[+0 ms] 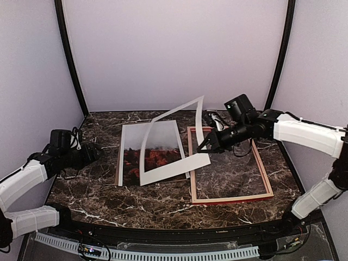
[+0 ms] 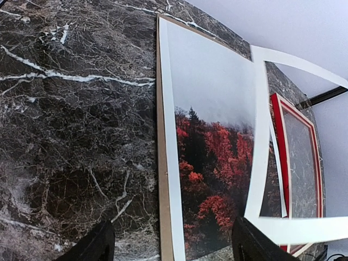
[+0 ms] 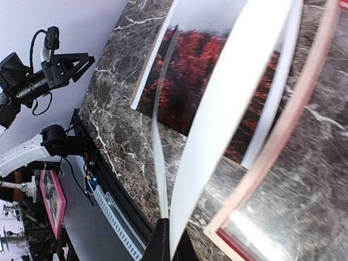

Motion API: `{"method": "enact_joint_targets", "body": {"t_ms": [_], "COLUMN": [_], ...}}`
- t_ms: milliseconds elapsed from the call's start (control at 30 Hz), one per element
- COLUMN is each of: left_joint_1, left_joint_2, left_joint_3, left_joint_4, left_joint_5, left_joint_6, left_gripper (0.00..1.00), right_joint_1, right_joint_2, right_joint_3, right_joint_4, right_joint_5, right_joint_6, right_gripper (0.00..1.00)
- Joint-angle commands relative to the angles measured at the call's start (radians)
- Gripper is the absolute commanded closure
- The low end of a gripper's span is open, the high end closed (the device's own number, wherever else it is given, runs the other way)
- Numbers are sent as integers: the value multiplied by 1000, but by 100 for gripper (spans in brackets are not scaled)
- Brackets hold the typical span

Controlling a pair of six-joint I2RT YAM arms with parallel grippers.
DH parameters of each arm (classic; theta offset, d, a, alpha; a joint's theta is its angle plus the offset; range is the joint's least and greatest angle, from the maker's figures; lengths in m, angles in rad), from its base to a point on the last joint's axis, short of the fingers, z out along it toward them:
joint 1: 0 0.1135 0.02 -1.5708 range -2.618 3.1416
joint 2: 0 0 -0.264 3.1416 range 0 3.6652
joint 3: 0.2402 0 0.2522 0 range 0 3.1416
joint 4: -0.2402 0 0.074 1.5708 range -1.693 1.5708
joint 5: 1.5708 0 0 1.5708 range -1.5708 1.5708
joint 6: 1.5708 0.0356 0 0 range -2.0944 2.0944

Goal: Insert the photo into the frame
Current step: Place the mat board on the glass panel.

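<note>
The right gripper [image 1: 205,145] [image 3: 168,239] is clamped shut on the edge of a thin white card mat [image 1: 171,171] [image 2: 260,136] [image 3: 228,125], a flat rectangular border with a large open window cut in it. The card is flexing in the grip. Its far corner curls up high above the table, while its near strip hangs low across the lower part of the photo and reaches the frame's left rail. I cannot tell whether it touches them.

Beneath the gripper lies the large thin rectangular wooden frame [image 1: 261,168] [image 2: 280,141] [image 3: 272,147], flat on the table. Its rails look pale, with red showing along the edges. Nothing is in it, and only veined stone shows through the opening.

The photo [image 1: 155,155] [image 2: 212,163] [image 3: 201,70], a smooth rectangular print of reddish-orange trees under misty grey sky with a white margin, lies face up to the left of the frame, outside it. It rests on a brown backing board [image 2: 161,163], of which only a narrow edge shows.

The left gripper [image 1: 98,154] [image 2: 174,244] is at the left side of the table, near the photo's left edge. Its two dark fingers [image 2: 100,242] are spread apart and hold nothing.

All of this sits on a glossy dark brown marble table [image 1: 109,201] [image 2: 70,136] [image 3: 125,125] laced with white veins.
</note>
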Motion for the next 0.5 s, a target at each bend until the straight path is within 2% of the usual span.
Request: {"method": "enact_joint_targets", "body": {"t_ms": [0, 200, 467], "left_joint_1": [-8, -13, -26], "left_joint_2": [47, 114, 180], "left_joint_3": [41, 79, 112], "left_joint_4": [-16, 6, 36], "left_joint_5": [6, 32, 65], "left_joint_6": [44, 62, 68], "left_gripper": [24, 23, 23], "right_joint_1": [-102, -240, -302], "right_joint_2": [-166, -333, -341], "right_joint_3": [-34, -68, -74], "right_joint_4": [-308, -471, -643], "right_joint_5": [72, 173, 395], "right_joint_6": [-120, -142, -180], "right_gripper": [100, 100, 100]}}
